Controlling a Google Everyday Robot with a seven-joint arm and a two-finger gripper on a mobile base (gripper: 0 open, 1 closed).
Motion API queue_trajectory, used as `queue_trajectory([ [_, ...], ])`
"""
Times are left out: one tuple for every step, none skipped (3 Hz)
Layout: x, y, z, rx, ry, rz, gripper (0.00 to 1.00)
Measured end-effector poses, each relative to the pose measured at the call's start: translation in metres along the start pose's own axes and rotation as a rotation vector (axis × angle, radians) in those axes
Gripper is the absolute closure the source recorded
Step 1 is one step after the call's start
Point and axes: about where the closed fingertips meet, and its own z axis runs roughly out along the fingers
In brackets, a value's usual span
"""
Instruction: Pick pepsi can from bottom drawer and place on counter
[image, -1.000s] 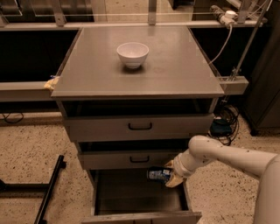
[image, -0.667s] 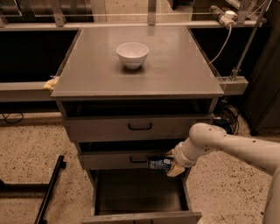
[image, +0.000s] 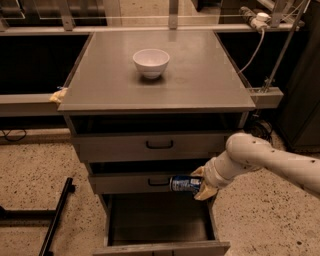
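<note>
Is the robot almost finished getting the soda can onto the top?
About halfway. The bottom drawer is open and the pepsi can is out of it, held sideways in the gripper in front of the middle drawer. Left to do: raise it and set it on the counter, where the white bowl sits.

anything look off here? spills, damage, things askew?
No spills or damage. Oddities: the pepsi can lies sideways in the gripper, in front of the middle drawer above the open bottom drawer, and a yellowish scrap sticks out left of the counter.
</note>
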Motion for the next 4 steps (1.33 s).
queue_trajectory([
  [-0.035,0.022,-0.064,0.007,-0.017,-0.026,1.00],
  [-0.081,0.039,-0.138,0.024,0.044,-0.062,1.00],
  [-0.146,0.027,-0.231,0.079,0.189,-0.122,1.00],
  [-0.235,0.000,-0.328,0.213,0.344,-0.214,1.00],
])
